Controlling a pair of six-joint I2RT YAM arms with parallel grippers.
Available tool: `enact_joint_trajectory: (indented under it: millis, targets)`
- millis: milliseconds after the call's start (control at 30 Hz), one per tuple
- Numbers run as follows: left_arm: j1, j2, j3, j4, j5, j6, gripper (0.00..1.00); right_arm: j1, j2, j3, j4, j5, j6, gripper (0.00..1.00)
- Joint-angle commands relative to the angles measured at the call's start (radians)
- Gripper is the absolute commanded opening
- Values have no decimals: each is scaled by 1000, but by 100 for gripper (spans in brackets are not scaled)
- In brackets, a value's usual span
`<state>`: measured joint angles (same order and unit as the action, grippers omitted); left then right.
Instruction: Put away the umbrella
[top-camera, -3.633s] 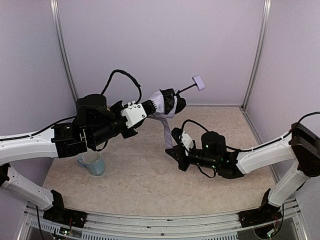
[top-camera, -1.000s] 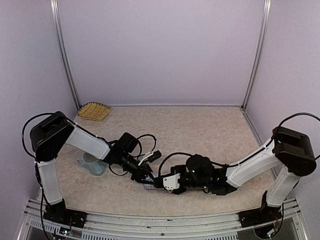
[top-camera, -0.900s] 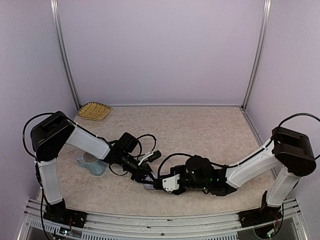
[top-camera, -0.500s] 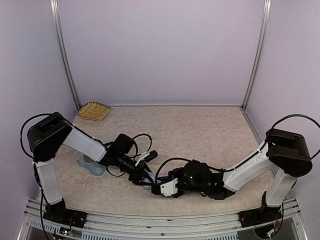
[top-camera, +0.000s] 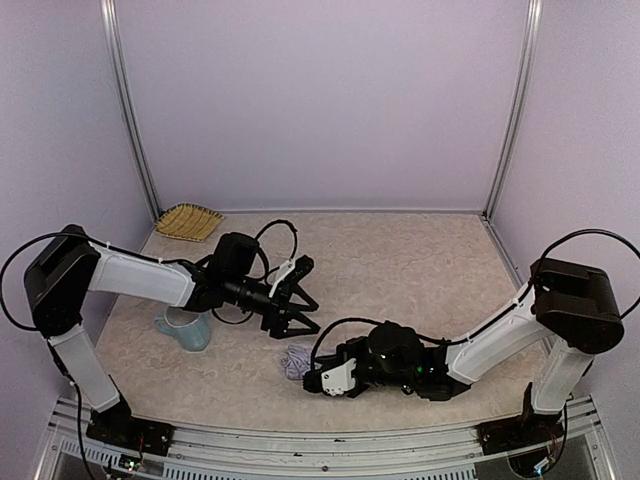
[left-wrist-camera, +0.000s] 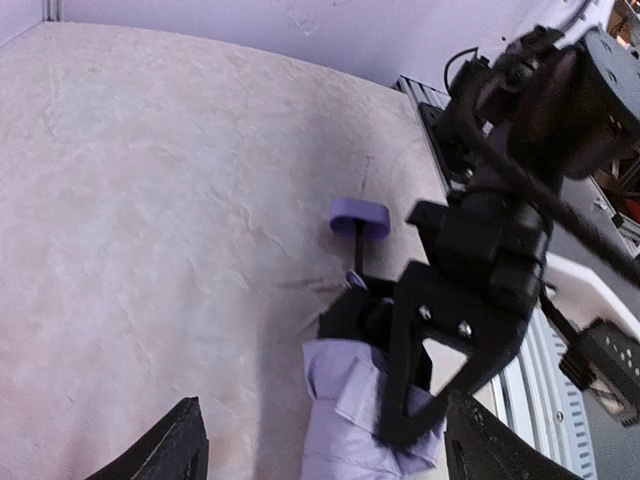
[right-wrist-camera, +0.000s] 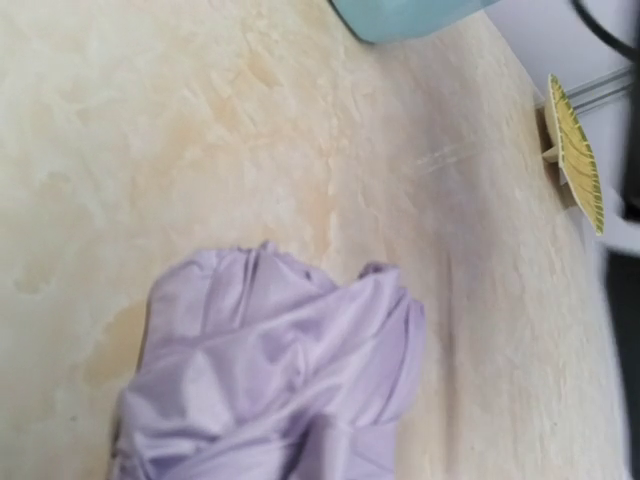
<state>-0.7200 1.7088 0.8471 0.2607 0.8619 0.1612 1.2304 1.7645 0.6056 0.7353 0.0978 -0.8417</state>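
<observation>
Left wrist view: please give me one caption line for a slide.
Open left gripper looking at the lavender umbrella on the table, clamped by the right gripper.

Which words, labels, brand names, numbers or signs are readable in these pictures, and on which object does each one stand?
There are none: no view shows any readable text.
The umbrella, the blue mug and the woven tray carry no visible lettering.
</observation>
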Motion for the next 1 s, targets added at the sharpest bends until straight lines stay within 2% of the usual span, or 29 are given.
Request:
enact_joint_trajectory:
  millis: [0,100,300,533,733,867,967]
  targets:
    - [-34,111,140,-200,-106,57,77,12,30,-25,-135,-6,8,0]
    - [-62,150,143,-286,-132,70,76,12,22,-27,-135,0,13,0]
    - [-58,99,72,-272,-175,8,76,12,16,-34,-139,2,14,0]
    - [-74,157,76,-338,-47,6,79,13,15,-23,-150,21,9,0]
    - [-104,142,31,-340,-125,0,80,14,14,-37,-130,32,-12,5]
    - [-119,219,87,-431,-155,36,72,15,29,-37,-114,52,-25,8]
    - [-144,244,95,-456,-180,42,65,15,26,-37,-109,64,-26,15]
